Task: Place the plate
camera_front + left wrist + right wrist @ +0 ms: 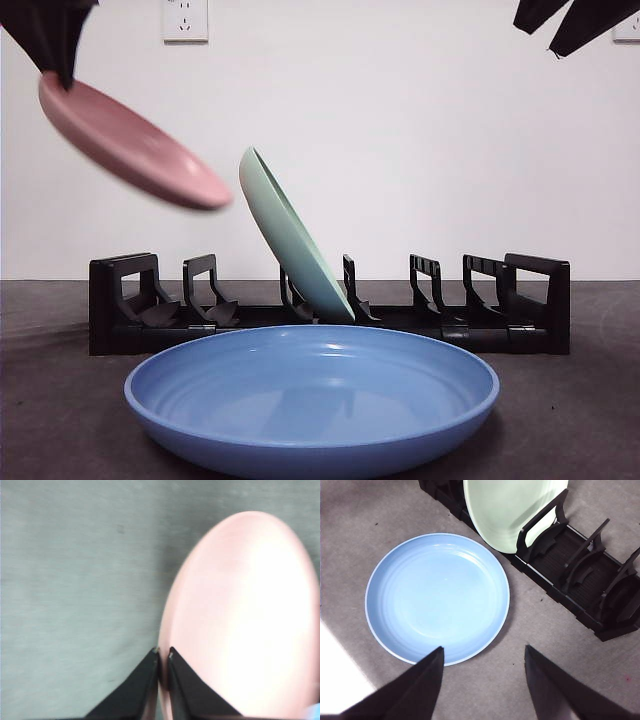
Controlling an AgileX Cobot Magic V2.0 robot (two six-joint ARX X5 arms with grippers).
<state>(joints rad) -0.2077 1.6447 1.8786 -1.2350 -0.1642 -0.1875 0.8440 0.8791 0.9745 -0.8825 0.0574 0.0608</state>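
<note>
Nearest the front camera, a blue plate (312, 400) lies flat on the dark table (590, 420), right side up. The right wrist view looks down on the same blue plate (437, 597) with the right gripper (484, 655) hanging above the table beside it, its two jaws spread wide apart and gripping nothing. In the front view this gripper shows only as black tips at the top right corner (570, 22).

Just behind the blue plate stands a black dish rack (530, 300), running left to right across the table. A green plate (290, 240) sits on edge in a slot near the rack's middle, leaning to the left at its top, with its lower rim down between the dividers.

Up in the air, above the left end of the rack and clear of it, is the pink plate (130, 145). It is tilted, its high edge at the left and its low edge close to the top of the green plate without touching it. The left gripper (55, 45) has its jaws clamped on the pink plate's (245, 620) rim, the two tips (162, 655) nearly together on the thin edge.

Farthest back is a white wall with a socket (185, 20).
</note>
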